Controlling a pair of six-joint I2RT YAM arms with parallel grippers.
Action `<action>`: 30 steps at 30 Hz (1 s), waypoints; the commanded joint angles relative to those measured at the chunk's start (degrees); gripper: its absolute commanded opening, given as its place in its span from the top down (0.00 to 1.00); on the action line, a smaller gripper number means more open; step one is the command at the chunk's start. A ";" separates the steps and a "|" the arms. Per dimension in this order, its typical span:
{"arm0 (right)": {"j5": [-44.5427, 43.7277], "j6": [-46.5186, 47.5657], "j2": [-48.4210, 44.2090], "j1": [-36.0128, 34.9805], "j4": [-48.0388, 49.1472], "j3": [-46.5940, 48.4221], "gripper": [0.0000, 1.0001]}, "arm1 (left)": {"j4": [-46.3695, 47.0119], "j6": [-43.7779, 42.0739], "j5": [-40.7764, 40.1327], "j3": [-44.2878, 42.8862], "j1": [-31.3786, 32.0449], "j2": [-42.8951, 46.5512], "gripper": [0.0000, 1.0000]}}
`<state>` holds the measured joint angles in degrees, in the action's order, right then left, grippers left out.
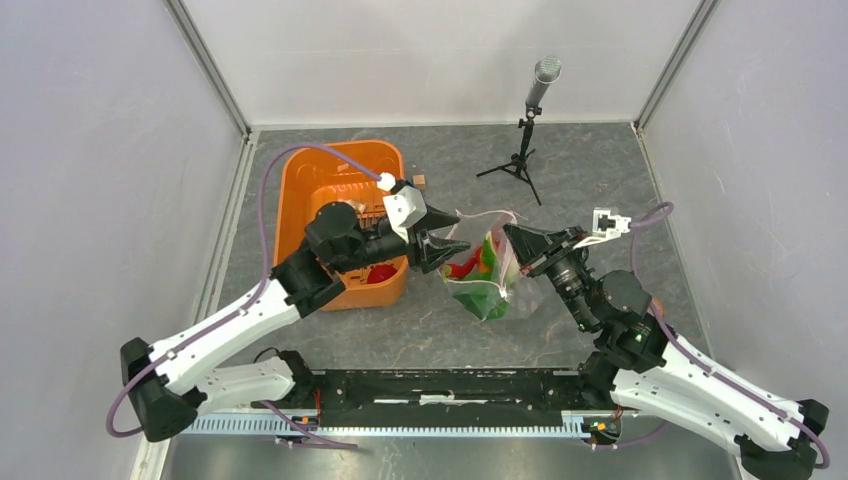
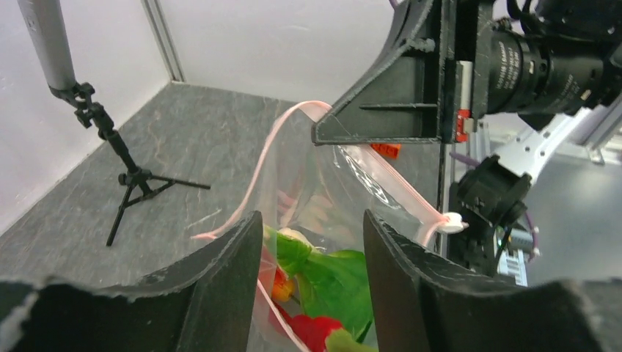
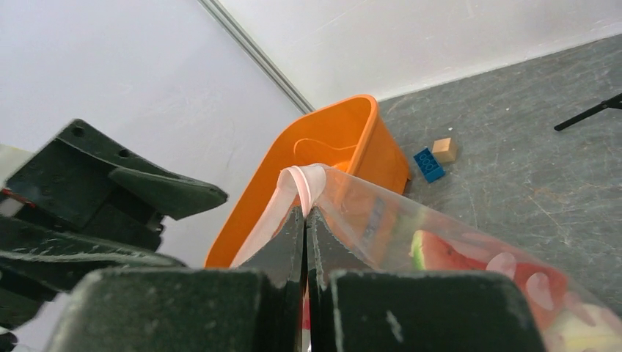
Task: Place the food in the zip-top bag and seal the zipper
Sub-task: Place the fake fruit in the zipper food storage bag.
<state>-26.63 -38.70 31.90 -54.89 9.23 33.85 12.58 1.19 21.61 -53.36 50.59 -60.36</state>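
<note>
The zip-top bag (image 1: 492, 283) hangs upright between my two grippers with its mouth held up. Its pink zipper (image 2: 275, 150) stands open in a loop. Inside lie the green leafy vegetable (image 2: 334, 275), a red piece (image 2: 317, 330) and the watermelon slice (image 3: 440, 253). My right gripper (image 1: 512, 237) is shut on the zipper strip (image 3: 297, 187) at the mouth's right end; its fingertips meet in the right wrist view (image 3: 306, 214). My left gripper (image 1: 447, 247) is open at the mouth's left side; in the left wrist view (image 2: 312, 238) its fingers straddle the bag's near edge, gripping nothing.
The orange tub (image 1: 322, 185) stands left of the bag, with a red piece (image 1: 381, 273) at its near end. A blue block (image 3: 427, 163) and a wooden block (image 3: 444, 149) lie beside the tub. A microphone on a small tripod (image 1: 527, 125) stands at the back.
</note>
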 commanded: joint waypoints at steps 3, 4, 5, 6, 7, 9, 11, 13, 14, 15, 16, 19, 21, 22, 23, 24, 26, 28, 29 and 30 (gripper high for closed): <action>0.95 2.32 2.19 -0.03 -0.20 0.65 1.00 | -31.52 -8.09 3.14 -10.13 0.13 4.28 0.36; 1.11 2.31 2.52 -0.08 -0.32 0.41 1.00 | -34.46 -8.41 4.55 -10.94 0.15 4.16 0.35; 1.48 2.31 2.92 -0.05 -0.16 0.12 1.00 | -37.10 -8.68 5.21 -11.51 0.16 3.91 0.35; 2.07 2.39 3.34 -0.04 0.14 -0.08 1.00 | -38.54 -8.72 5.17 -11.91 0.16 3.58 0.34; 2.51 2.58 3.81 -0.04 0.37 -0.26 1.00 | -39.50 -8.73 4.68 -12.14 0.21 2.90 0.34; 3.61 2.85 4.67 -0.02 0.43 -0.36 1.00 | -41.73 -8.04 4.30 -14.05 0.19 0.93 0.37; 4.35 3.13 5.42 -0.02 0.56 -0.43 1.00 | -46.91 -8.77 6.78 -17.09 0.21 -1.77 0.42; 4.71 3.34 5.89 -0.04 0.70 -0.51 1.00 | -52.43 -12.27 9.27 -18.90 0.37 -3.85 0.45; 5.01 3.53 6.01 -0.06 0.61 -0.49 1.00 | -54.59 -15.19 9.37 -19.08 0.47 -4.37 0.45; 5.07 3.71 6.02 -0.04 0.61 -0.52 1.00 | -56.23 -16.95 8.52 -19.01 0.48 -4.66 0.44; 5.02 3.72 5.88 -0.10 0.57 -0.53 1.00 | -57.20 -19.01 7.89 -18.61 0.48 -4.50 0.44; 4.84 4.20 5.60 -0.04 0.42 -0.45 1.00 | -59.03 -22.95 7.81 -18.09 0.48 -4.04 0.41; 4.75 4.48 5.31 -0.04 0.12 -0.28 1.00 | -59.07 -24.40 9.14 -18.01 0.48 -3.67 0.40; 4.57 4.53 5.25 -0.04 -0.07 -0.27 1.00 | -59.07 -25.23 10.22 -17.77 0.48 -3.62 0.38; 4.52 4.52 5.11 -0.07 -0.09 -0.27 1.00 | -59.01 -26.10 10.89 -17.74 0.55 -3.64 0.38; 4.54 4.54 5.02 -0.06 -0.17 -0.34 1.00 | -58.78 -26.45 11.04 -17.74 0.56 -3.89 0.38; 4.58 4.52 4.89 -0.04 -0.31 -0.35 1.00 | -58.00 -26.44 9.46 -18.07 0.80 -4.83 0.39; 4.56 4.56 4.78 -0.04 -0.22 -0.45 1.00 | -57.93 -27.51 9.03 -18.14 1.36 -5.43 0.39; 4.55 4.53 4.81 -0.06 -0.27 -0.45 1.00 | -57.66 -28.33 8.36 -18.02 1.96 -5.55 0.39; 4.55 4.54 4.88 -0.07 -0.31 -0.44 1.00 | -56.92 -28.55 7.27 -17.82 2.70 -5.50 0.40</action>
<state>-22.04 -34.92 37.47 -54.96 8.01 33.15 -45.21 -22.50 30.04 -70.02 51.40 -65.45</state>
